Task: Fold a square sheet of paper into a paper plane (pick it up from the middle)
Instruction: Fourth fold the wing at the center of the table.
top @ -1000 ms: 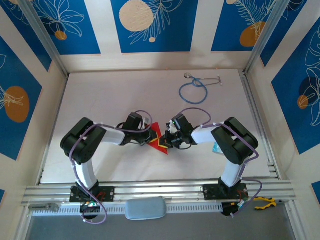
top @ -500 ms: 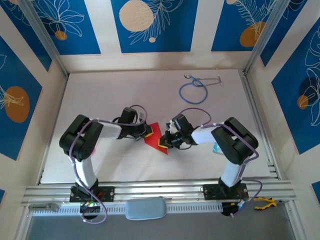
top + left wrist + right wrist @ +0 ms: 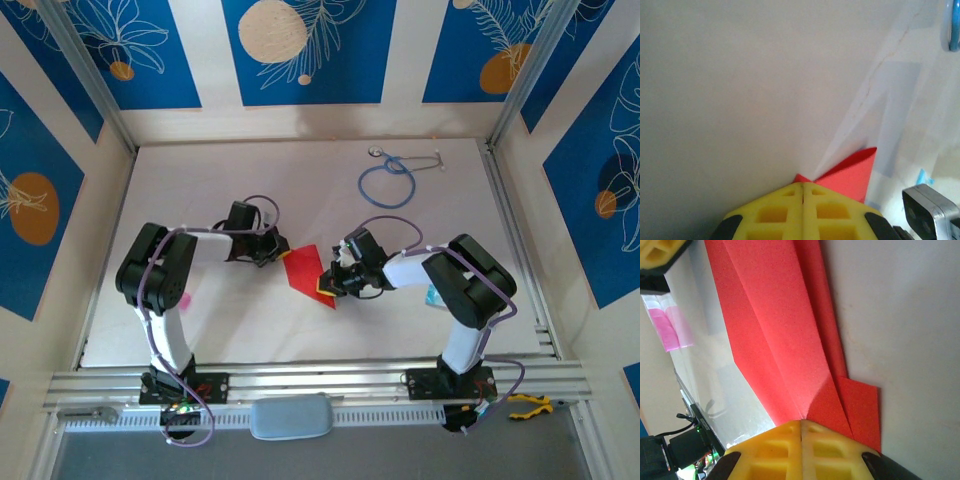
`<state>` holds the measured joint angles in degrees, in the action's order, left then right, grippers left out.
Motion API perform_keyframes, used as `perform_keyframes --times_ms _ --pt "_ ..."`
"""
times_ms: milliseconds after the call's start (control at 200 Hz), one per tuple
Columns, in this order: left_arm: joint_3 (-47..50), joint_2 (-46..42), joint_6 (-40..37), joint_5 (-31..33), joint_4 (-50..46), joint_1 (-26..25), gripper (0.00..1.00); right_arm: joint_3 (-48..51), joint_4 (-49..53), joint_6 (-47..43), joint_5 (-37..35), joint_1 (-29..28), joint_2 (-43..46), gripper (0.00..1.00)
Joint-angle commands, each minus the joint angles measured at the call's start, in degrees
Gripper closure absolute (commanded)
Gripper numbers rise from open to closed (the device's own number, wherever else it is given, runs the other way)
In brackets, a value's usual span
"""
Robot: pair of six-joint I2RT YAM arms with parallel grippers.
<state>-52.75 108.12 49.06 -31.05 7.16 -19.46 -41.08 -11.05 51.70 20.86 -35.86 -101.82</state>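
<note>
- Item: thin, matte, bright red sheet of paper, partly folded. It lies flat on the white table top between the two arms. The right wrist view shows long creases and layered flaps narrowing toward one end.
- Handling, as judged: very light and limp, with no stiffness except along the creases. It would slide easily on the smooth surface, and it tears or takes stray creases under a hard pull. The soundest hold is on a layered, creased edge or the centre ridge, not on a single loose flap.
- Right gripper: yellow fingers closed, with the narrow folded end running in at their seam. It appears pinched there.
- Left gripper: fingers closed, tips at the opposite corner, where a red point shows just beyond them. Whether it pinches or merely presses cannot be told.
- Surroundings: a blue looped stethoscope lies well apart, toward the far right.
</note>
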Motion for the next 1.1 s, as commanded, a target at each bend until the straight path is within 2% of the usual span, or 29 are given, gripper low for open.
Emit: perform_keyframes --times_ms 0,190,340,590,815,1096 --pt "-2.84 0.17 -3.06 2.65 -4.97 0.83 0.97 2.18 8.16 -0.49 -2.58 0.17 -2.96 1.00" --pt "-3.60 -4.98 -3.11 2.19 -6.45 -0.25 0.94 2.20 8.08 -0.14 -2.59 0.19 -2.27 1.00" --pt "-2.58 -7.38 -3.18 1.96 -6.42 -3.87 0.94 1.74 8.22 0.06 -2.69 0.17 -1.74 1.00" --pt "0.31 -2.70 -1.48 -0.17 -0.79 -9.05 0.94 1.95 8.58 0.24 -3.46 0.11 -0.76 1.00" --pt "1.99 0.28 -2.07 2.19 -1.30 -9.19 0.96 1.07 8.21 -0.50 -2.48 0.08 1.21 1.00" --pt "3.69 1.13 -2.65 2.56 -0.59 -9.10 0.96 -5.12 11.22 -3.11 -3.46 -0.26 5.48 0.99"
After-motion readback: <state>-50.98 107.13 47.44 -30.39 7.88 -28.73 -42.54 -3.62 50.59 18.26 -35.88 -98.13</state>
